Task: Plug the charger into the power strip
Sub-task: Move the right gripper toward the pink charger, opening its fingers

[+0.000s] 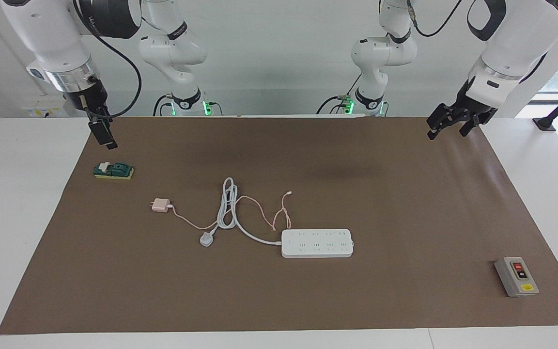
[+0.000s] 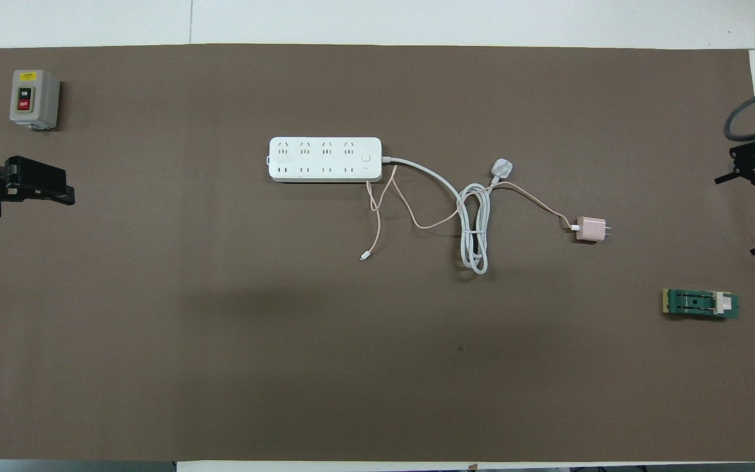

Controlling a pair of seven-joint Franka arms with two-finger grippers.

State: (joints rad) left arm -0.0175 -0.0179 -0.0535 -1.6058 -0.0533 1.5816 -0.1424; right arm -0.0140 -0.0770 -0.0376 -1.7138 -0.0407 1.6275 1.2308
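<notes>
Overhead and facing both show the charger (image 2: 590, 229) prongs' direction

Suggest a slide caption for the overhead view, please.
Unplugged charger and power strip lie apart on the brown mat.

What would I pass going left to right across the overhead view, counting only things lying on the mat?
Grey switch box → power strip → white plug → pink charger → green switch block.
</notes>
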